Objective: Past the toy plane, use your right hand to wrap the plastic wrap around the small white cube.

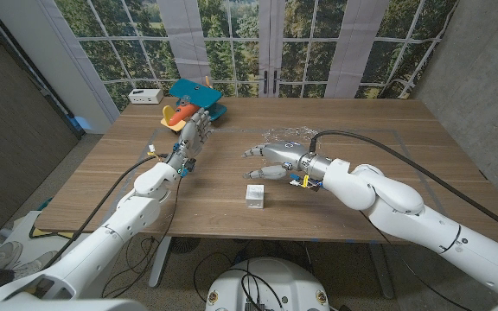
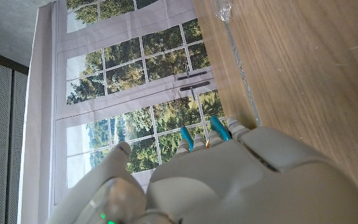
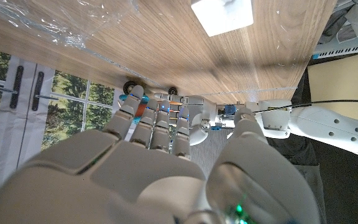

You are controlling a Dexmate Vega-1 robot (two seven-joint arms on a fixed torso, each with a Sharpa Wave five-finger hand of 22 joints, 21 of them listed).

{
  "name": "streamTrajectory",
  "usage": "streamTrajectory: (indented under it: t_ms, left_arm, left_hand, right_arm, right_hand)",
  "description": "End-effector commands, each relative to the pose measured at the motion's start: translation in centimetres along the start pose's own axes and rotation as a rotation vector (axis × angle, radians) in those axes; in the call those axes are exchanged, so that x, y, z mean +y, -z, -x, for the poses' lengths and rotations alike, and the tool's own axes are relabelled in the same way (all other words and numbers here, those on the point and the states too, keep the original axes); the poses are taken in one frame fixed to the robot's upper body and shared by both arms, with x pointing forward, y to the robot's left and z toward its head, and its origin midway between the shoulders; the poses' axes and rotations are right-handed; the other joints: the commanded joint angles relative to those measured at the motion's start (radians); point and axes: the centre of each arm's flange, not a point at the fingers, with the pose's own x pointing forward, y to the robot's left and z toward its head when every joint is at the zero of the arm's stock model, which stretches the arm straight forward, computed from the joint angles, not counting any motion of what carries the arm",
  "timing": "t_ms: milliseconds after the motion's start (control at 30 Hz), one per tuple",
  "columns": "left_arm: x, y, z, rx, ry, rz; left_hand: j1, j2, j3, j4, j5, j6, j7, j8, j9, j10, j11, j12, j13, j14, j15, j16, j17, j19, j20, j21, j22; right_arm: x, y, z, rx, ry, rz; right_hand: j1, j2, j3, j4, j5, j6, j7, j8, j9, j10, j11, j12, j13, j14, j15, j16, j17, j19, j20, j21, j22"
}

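The small white cube [image 1: 255,196] [image 3: 222,14] stands near the table's front edge. A crumpled sheet of clear plastic wrap [image 1: 287,135] [image 3: 73,25] [image 2: 224,9] lies farther back, in the middle of the table. My right hand [image 1: 271,161] [image 3: 166,165] hovers between them, fingers spread and pointing toward my left side, holding nothing. The toy plane [image 1: 193,99], blue-winged with an orange body, sits at the back left. My left hand [image 1: 194,131] [image 2: 216,180] stands just in front of it with fingers extended and nothing in them.
A small white box [image 1: 145,95] sits at the table's [image 1: 387,173] back left corner beside the plane. Thin tape lines mark a rectangle on the wood. Windows stand behind the table's far edge.
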Motion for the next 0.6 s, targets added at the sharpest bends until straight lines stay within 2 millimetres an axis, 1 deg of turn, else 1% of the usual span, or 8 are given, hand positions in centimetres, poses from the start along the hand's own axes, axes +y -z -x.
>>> streamTrajectory:
  t_ms: [33, 233, 600]
  left_arm:
    - [0.0, 0.1, 0.4, 0.008, -0.001, 0.004]
    - [0.0, 0.4, 0.2, 0.012, 0.006, 0.007]
    - [-0.1, 0.5, -0.5, 0.023, 0.021, 0.006]
  left_hand:
    - [0.008, 0.017, -0.002, 0.001, 0.008, -0.111, 0.004, -0.004, 0.001, -0.158, 0.001, 0.001, 0.002, -0.165, -0.001, -0.001, 0.002, 0.007, 0.003, -0.005, 0.003]
    - [0.008, 0.018, -0.002, 0.001, 0.008, -0.111, 0.004, -0.004, 0.001, -0.158, 0.0, 0.001, 0.002, -0.166, 0.0, -0.002, 0.002, 0.006, 0.002, -0.005, 0.003]
    - [0.008, 0.019, -0.003, 0.002, 0.009, -0.112, 0.004, -0.005, 0.001, -0.16, 0.0, 0.0, 0.002, -0.166, -0.001, -0.002, 0.002, 0.006, 0.003, -0.007, 0.003]
  right_arm:
    - [1.3, -0.7, -0.1, 0.011, -0.046, -0.002]
    - [1.7, -0.9, -0.2, 0.025, -0.059, 0.012]
    - [2.5, -0.9, -0.5, 0.057, -0.083, 0.031]
  right_hand:
    - [0.007, -0.007, 0.006, -0.007, -0.005, -0.009, -0.002, -0.003, 0.003, -0.005, -0.002, -0.003, 0.006, -0.005, -0.001, -0.005, 0.001, 0.002, 0.008, -0.006, 0.005]
    - [0.016, -0.006, 0.01, -0.012, -0.005, -0.025, -0.002, -0.008, 0.003, -0.007, -0.003, -0.007, 0.006, -0.006, -0.003, -0.007, 0.001, 0.003, 0.008, -0.006, 0.005]
    - [0.04, -0.006, 0.02, -0.023, -0.004, -0.03, -0.003, -0.006, 0.003, -0.009, -0.011, -0.01, 0.006, -0.005, -0.008, -0.008, 0.0, 0.006, 0.007, -0.007, 0.005]
